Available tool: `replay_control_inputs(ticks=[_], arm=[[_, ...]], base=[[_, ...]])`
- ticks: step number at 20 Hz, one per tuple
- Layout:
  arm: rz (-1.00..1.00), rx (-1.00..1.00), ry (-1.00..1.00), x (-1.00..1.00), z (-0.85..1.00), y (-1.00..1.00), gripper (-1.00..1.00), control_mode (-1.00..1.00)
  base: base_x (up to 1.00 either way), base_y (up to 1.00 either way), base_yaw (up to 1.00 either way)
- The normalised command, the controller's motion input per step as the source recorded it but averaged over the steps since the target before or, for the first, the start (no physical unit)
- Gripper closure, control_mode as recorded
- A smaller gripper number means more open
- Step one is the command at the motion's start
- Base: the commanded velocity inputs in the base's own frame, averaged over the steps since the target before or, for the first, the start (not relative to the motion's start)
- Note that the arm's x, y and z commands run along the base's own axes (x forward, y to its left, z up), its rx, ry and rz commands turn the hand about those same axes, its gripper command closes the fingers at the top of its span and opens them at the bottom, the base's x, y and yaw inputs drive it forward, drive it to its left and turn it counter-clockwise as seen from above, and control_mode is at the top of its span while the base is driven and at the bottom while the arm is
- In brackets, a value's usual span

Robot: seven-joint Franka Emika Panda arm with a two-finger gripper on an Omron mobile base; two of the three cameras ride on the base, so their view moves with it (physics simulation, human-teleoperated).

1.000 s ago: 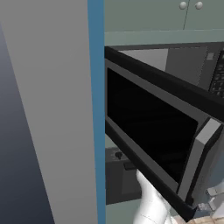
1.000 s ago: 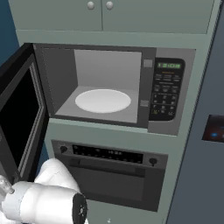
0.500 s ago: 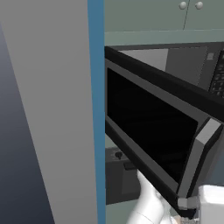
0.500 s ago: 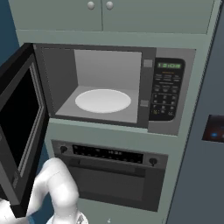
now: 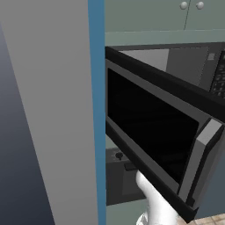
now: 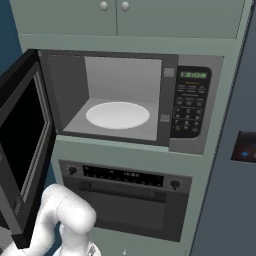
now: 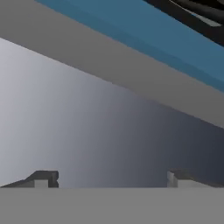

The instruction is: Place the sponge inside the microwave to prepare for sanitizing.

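The microwave (image 6: pixel 192 107) is built into the pale green cabinet wall, its black glass door (image 5: pixel 154 127) swung wide open to the left. Inside, the light grey cavity holds a white round plate (image 6: pixel 117 114); the button panel (image 6: pixel 190 102) is on the right. The sponge is out of view. In the hand view my gripper (image 7: pixel 111 178) is open, its two dark fingertips (image 7: pixel 43 178) wide apart with nothing between them, facing a plain grey panel and a blue strip. My white arm (image 6: pixel 65 220) bends low under the open door.
Below the microwave sits a built-in oven (image 6: pixel 130 195) with a dark panel and knobs. A tall grey panel (image 5: pixel 48 110) with a blue edge stands left of the door. A dark grey fridge-like surface (image 6: pixel 240 150) is at the right. Cabinet doors (image 6: pixel 115 15) are above.
My arm has folded lower and further under the open door; the hand that showed at the bottom of the base views has dropped out of them. The microwave stays open.
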Motion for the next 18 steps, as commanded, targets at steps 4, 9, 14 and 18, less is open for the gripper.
replay_control_inputs(ticks=[4, 9, 14, 18], arm=[[0.19, 0.21, 0.05, 0.26, 0.06, -0.78, -1.00, -1.00], [0.36, 0.25, 0.25, 0.38, 0.27, -0.80, -1.00, -1.00], [0.38, 0.29, 0.19, 0.02, 0.28, -0.73, -1.00, -1.00], [0.29, 0.23, 0.15, 0.26, 0.07, -0.38, -1.00, -1.00]], base=[[0.00, 0.00, 0.00], [0.00, 0.00, 0.00], [0.00, 0.00, 0.00], [0.00, 0.00, 0.00]])
